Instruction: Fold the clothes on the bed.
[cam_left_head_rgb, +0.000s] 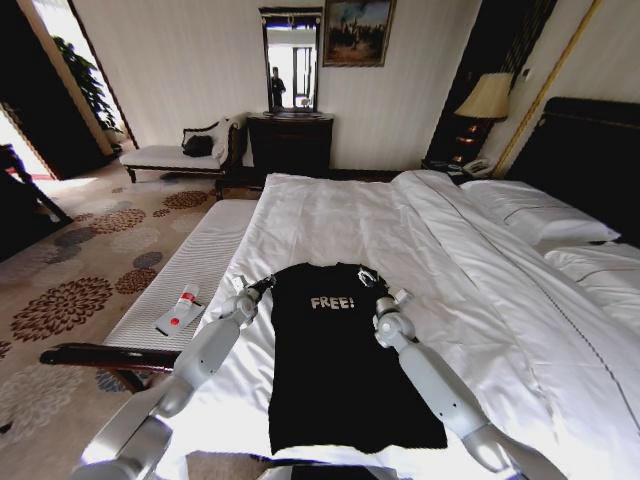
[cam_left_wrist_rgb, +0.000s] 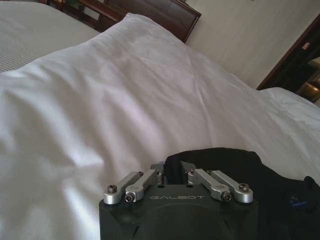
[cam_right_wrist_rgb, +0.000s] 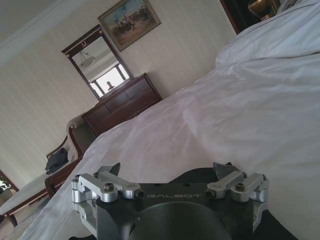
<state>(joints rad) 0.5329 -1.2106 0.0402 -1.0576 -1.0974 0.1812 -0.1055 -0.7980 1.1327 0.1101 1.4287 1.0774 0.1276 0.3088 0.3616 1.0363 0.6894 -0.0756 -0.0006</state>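
The clothes are one black T-shirt (cam_left_head_rgb: 335, 370) with white "FREE!" lettering. It lies flat on the white bed (cam_left_head_rgb: 470, 290), collar end away from me, sides tucked into a broad rectangle. My left gripper (cam_left_head_rgb: 264, 284) is at the shirt's far left corner; in the left wrist view this gripper (cam_left_wrist_rgb: 172, 171) has its fingers drawn together on the black fabric (cam_left_wrist_rgb: 225, 165). My right gripper (cam_left_head_rgb: 370, 279) is at the far right corner. The right wrist view has the right gripper (cam_right_wrist_rgb: 169, 170) open, fingers wide apart over the black fabric (cam_right_wrist_rgb: 192, 177).
A white-cushioned bench (cam_left_head_rgb: 200, 260) runs along the bed's left side with a red-and-white tube (cam_left_head_rgb: 180, 308) on it. Pillows (cam_left_head_rgb: 540, 215) lie far right by the dark headboard (cam_left_head_rgb: 585, 140). A dresser with mirror (cam_left_head_rgb: 290, 140) stands beyond the bed's far side.
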